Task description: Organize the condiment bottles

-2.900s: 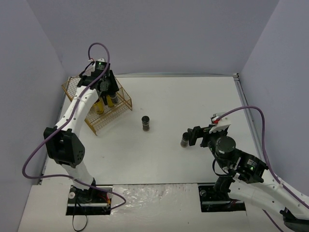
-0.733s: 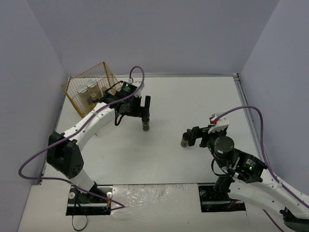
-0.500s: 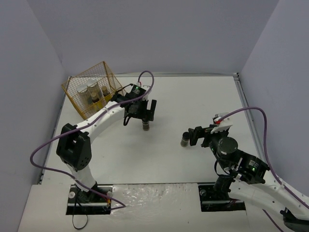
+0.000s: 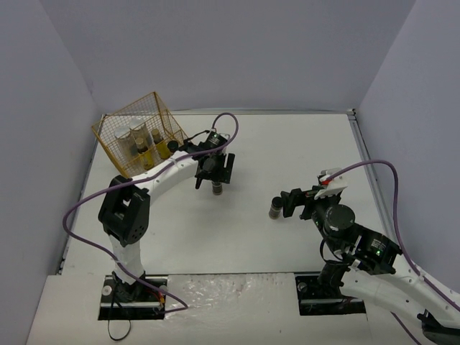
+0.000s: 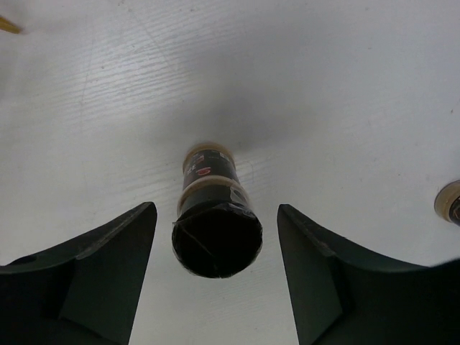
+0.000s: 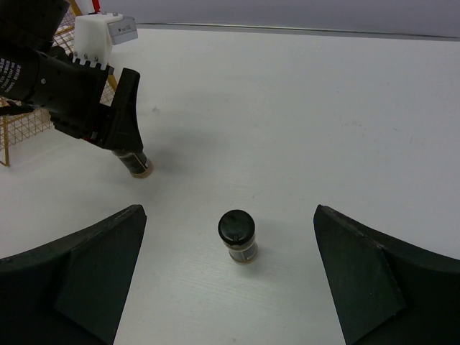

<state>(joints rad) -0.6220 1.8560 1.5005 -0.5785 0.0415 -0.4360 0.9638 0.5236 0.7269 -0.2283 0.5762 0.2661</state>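
1. A dark jar (image 4: 216, 188) with a black cap stood upright near the middle of the table (image 4: 287, 144).
2. The left gripper (image 4: 215, 172) hung over it, fingers spread wide. In the left wrist view the dark jar (image 5: 215, 230) sat between the two fingers (image 5: 108, 266) with bare table showing on both sides, so nothing was held.
3. A second dark jar (image 4: 274, 209) stood upright to the right, well apart from the first.
4. The right gripper (image 4: 287, 205) was well above the table, short of it, wide open and gripping nothing. Its wrist view showed the jar (image 6: 237, 235) ahead of the spread fingers.
5. The other bottles (image 4: 136, 133) stood in the gold wire rack (image 4: 108, 147) at the far left corner. Through the mesh they seemed to be silver-lidded, yellow and dark ones, but I could not count them.
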